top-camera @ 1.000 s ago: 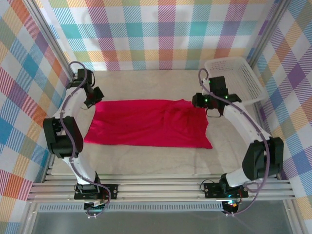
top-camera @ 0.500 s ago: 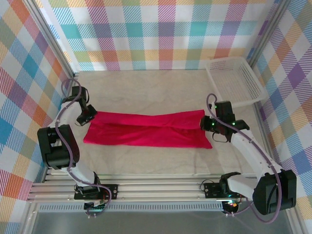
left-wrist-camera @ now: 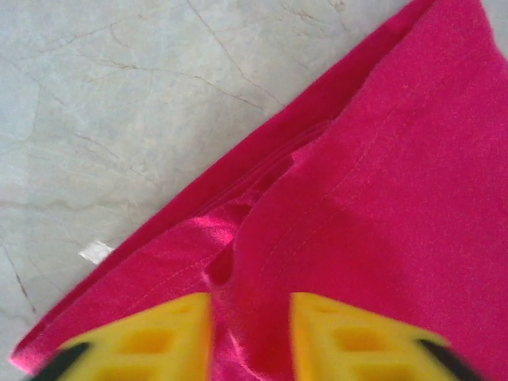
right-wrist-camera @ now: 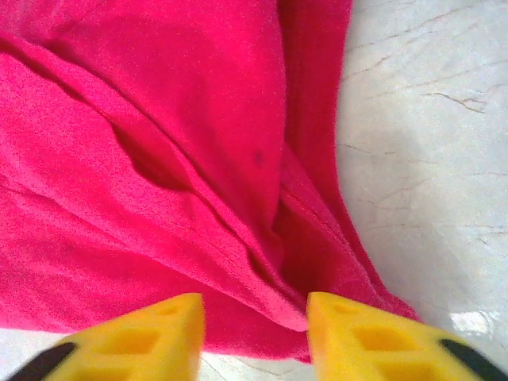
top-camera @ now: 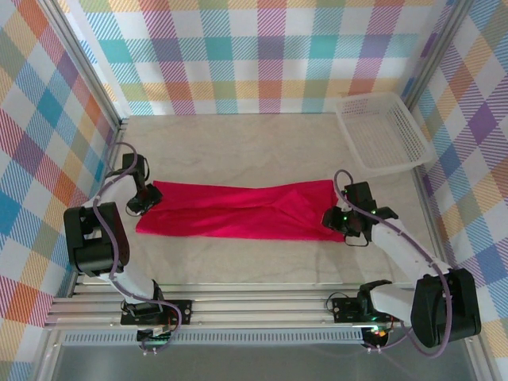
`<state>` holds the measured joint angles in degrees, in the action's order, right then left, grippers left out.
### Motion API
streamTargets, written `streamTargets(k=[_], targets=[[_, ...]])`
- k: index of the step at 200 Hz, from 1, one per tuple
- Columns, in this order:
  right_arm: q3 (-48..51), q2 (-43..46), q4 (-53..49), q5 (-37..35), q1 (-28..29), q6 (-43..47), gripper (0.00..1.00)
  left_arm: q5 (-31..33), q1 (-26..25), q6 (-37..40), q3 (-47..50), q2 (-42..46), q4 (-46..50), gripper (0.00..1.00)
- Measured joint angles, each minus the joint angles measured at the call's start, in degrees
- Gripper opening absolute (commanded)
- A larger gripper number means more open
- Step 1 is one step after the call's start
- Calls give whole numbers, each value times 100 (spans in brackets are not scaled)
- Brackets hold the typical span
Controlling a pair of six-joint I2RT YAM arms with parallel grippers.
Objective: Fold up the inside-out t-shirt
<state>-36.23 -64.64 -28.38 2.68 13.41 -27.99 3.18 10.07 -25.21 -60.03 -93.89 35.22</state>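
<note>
The inside-out t-shirt [top-camera: 238, 210] lies on the table as a long, narrow crimson band, folded lengthwise. My left gripper [top-camera: 143, 198] sits at its left end and my right gripper [top-camera: 337, 218] at its right end. In the left wrist view the yellow fingers [left-wrist-camera: 159, 337] stand apart over layered fabric [left-wrist-camera: 381, 159], and a small white tag [left-wrist-camera: 97, 252] peeks out at the edge. In the right wrist view the right gripper [right-wrist-camera: 254, 337] is open too, with a loose fold of the shirt [right-wrist-camera: 159, 119] lying between its fingers and the table showing beside it.
A white mesh basket [top-camera: 381, 131] stands at the far right corner. Checked walls close in the table on three sides. Pale marbled tabletop [top-camera: 254, 143] lies beyond the shirt, and a bare strip [top-camera: 238, 262] runs in front of it.
Both grippers carried the shirt's far edge toward the near side, narrowing it into a band. Since half a second ago both sets of jaws have parted and let the fabric go.
</note>
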Motion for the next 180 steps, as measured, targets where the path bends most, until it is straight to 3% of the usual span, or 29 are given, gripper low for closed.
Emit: streamTargets(k=[9,26,45,80,122,158,180], targets=[[-92,20,-81,-35,7,-24,43,-4,-2,-35,0,28,-9,59],[-363,20,-122,-31,103,-35,43,22,-94,-52,-22,144,-7,59],[-817,-278,-17,-26,433,-17,51,155,-372,-61,-116,350,-4,58],[-2002,-1958,199,-223,1132,264,54,168,-1080,-81,-212,688,-92,58],[-3093,-3504,197,-518,1338,774,59,149,-1139,-94,-192,695,-90,58],[-3609,-3915,111,-763,1526,1106,58,160,-1139,-94,-162,693,-90,57],[-3766,-4022,46,-881,1648,1268,46,157,-1139,-94,-162,673,-92,57]])
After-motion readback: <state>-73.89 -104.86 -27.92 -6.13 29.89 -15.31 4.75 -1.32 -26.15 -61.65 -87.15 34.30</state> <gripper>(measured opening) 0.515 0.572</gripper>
